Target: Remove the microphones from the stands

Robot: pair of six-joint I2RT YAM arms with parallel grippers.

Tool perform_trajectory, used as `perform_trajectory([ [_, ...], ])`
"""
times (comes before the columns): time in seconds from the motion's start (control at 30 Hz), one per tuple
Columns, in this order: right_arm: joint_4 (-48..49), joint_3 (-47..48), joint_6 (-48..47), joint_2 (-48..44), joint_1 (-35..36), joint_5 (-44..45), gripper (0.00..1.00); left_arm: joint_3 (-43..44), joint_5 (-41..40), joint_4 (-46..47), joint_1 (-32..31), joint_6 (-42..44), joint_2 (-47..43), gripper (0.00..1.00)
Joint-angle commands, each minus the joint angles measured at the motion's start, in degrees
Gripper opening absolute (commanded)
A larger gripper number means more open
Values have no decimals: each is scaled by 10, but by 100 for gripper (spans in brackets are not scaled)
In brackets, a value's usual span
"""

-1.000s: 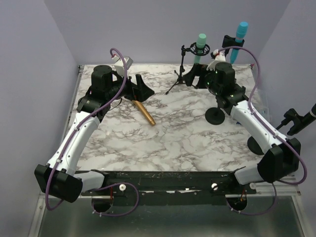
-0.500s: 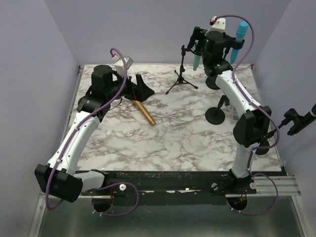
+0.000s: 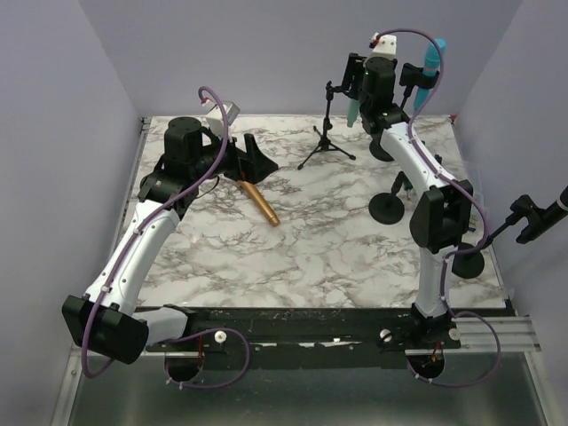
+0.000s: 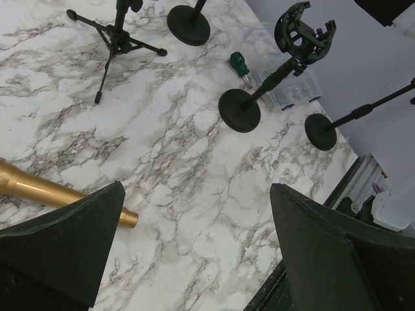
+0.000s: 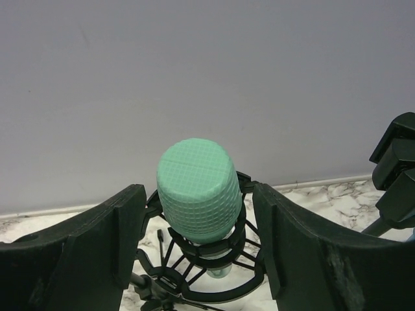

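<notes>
Black fingers of the right gripper (image 5: 198,217) flank a mint-green microphone (image 5: 198,194), grid-textured, in a black shock mount (image 5: 194,297). Beneath the black left gripper (image 4: 198,191): a white marble tabletop (image 4: 194,149) veined grey, and a gold microphone (image 4: 45,191) by one finger.

The green microphone (image 5: 196,188) has a matt, waffle-textured head; the marbled table (image 4: 194,162) looks smooth, faintly glossy.

No readable text, labels, brands or numbers visible on anything in any view.
</notes>
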Motion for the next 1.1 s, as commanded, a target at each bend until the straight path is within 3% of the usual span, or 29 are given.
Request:
perform_trajectory([
  [0.0,26,13,-22,11,-3,17,72,2,15,6,1,2,-5,97],
  [0.23,31,25,-38,22,-7,9,57,2,10,6,1,3,-3,97],
  [0.43,21,63,-51,20,-7,-7,32,1,8,5,1,4,1,97],
  [0.67,29,116,-111,9,-7,-15,30,-1,10,7,1,3,5,97],
  [0.87,25,212,-106,5,-7,-27,20,-1,6,8,1,3,9,97],
  [1.07,68,209,-69,-61,-7,-73,10,-3,7,9,1,3,17,97],
])
